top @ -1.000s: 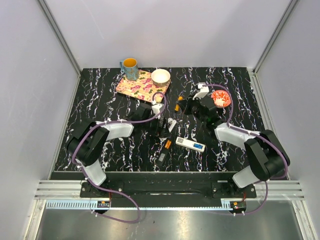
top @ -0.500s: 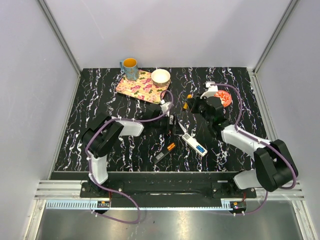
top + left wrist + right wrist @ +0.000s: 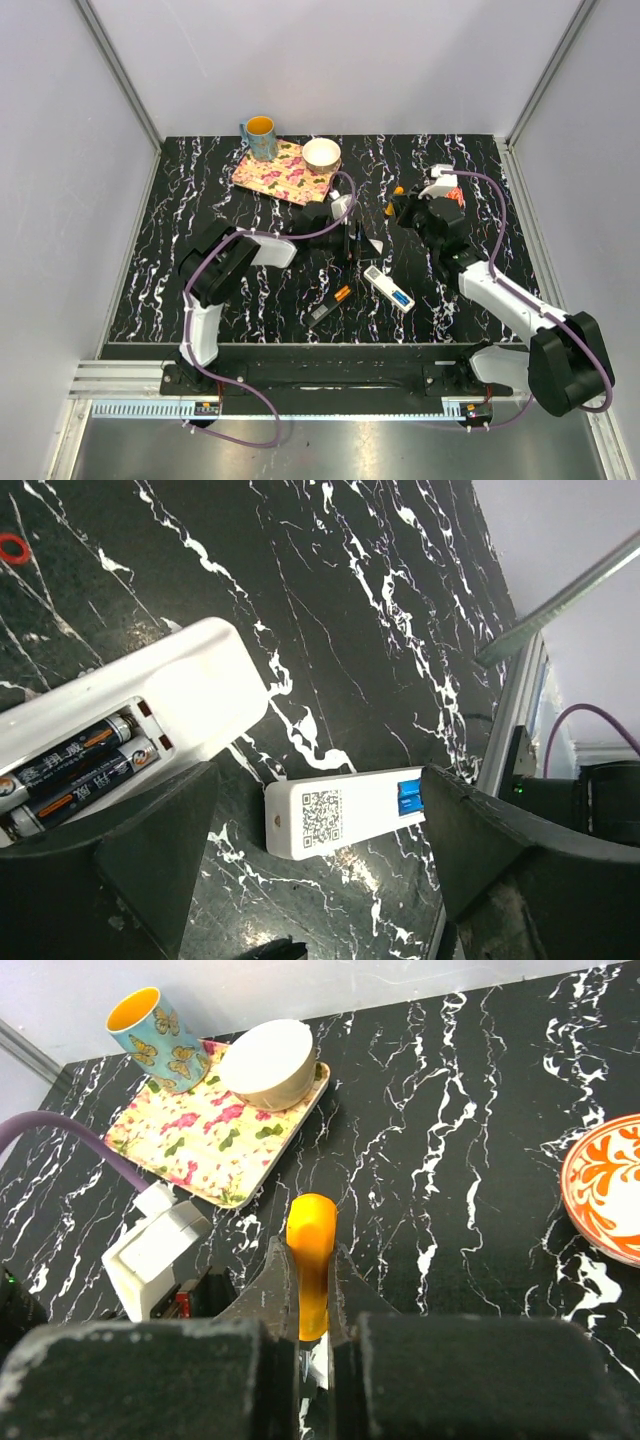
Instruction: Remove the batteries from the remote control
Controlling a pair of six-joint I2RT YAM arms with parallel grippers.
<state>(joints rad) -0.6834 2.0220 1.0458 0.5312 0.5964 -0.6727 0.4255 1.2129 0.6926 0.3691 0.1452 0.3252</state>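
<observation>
A white remote (image 3: 120,720) lies on its face with its compartment open; two dark batteries (image 3: 80,770) with orange print sit inside. In the top view only a white bit of it (image 3: 372,246) shows beside my left gripper (image 3: 352,240). My left gripper (image 3: 320,880) is open and empty, just above the table, its fingers (image 3: 150,850) straddling a second white remote (image 3: 345,810) with a QR code and blue label, also seen from above (image 3: 388,288). My right gripper (image 3: 309,1260) is shut on an orange-handled tool (image 3: 311,1225), held above the table (image 3: 388,210).
A black remote with two orange batteries in it lies near the front. A floral tray (image 3: 200,1130) with a white bowl (image 3: 265,1060) and a blue mug (image 3: 150,1025) stands at the back left. An orange plate (image 3: 605,1185) lies right.
My right gripper has moved back and to the right with the orange-handled tool in it. My left gripper has slid right over the remotes. The QR-code remote has turned to a diagonal.
</observation>
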